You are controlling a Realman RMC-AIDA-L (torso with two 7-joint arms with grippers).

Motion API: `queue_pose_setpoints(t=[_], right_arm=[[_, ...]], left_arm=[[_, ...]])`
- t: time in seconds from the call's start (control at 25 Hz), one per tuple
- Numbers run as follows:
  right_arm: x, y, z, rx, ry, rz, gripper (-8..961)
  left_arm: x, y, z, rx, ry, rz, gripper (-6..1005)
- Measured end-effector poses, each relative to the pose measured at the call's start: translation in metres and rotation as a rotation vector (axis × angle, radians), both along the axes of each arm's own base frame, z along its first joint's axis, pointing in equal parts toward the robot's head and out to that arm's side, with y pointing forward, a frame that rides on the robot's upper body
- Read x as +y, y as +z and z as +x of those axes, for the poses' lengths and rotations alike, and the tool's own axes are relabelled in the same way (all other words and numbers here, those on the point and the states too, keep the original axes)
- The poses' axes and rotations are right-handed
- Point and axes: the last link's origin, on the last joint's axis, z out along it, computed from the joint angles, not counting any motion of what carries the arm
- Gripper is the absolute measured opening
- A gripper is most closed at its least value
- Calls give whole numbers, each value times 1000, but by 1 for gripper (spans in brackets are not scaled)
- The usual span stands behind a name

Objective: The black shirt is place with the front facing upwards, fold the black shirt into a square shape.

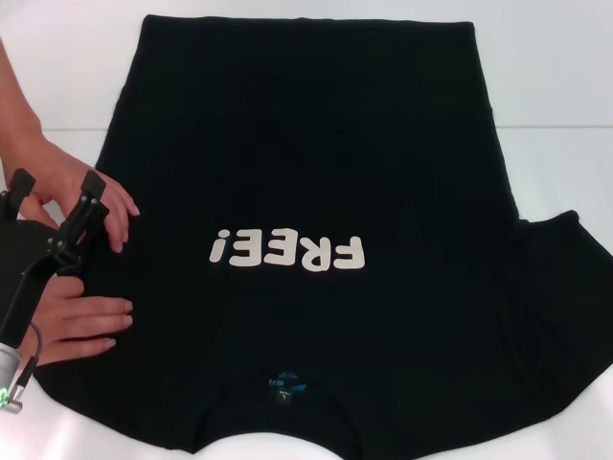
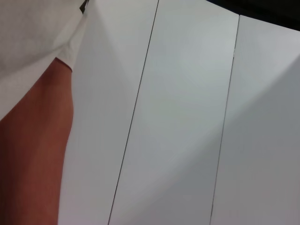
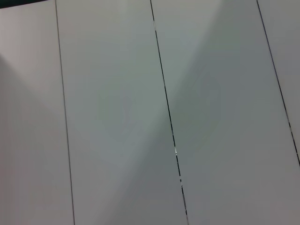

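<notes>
The shirt lies flat, print up, collar at 6 o'clock, unfolded, while at 9 o'clock the left gripper hovers with fingers apart as two hands smooth the sleeve, probably readying the fold.

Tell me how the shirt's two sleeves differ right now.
On the black shirt, the robot's-right sleeve lies spread out and uncovered; the robot's-left sleeve is mostly hidden under a person's hands and the left gripper, whose fingers stand apart. Both are plain black.
</notes>
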Motion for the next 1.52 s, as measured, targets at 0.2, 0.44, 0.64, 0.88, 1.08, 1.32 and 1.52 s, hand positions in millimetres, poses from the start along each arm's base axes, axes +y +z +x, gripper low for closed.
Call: queue_pose_setpoints(t=[0.2,0.44,0.64,0.88,1.08,1.32,1.52], right_arm=[[0,0,0,0,-2,-2,896],[0,-1,0,-1,-1,-7,896],[0,-2,0,-2,1,-12,896],[0,-2,0,-1,1,-13,896],[-1,-2,1,-2,0,-12,896],[-2,2,3,-5,-10,5,897],[-5,14,13,1,-48,64,897]], left_arm=[[-1,0,0,0,2,0,937],[-1,-1,1,-7,-2,-2,937],[1,-1,2,-8,-8,-3,937],[2,-1,3,-9,-11,-3,937],[2,-1,3,-8,-9,-3,938],[1,-1,2,-8,-5,-3,938],[0,-1,1,-8,-1,-3,938]])
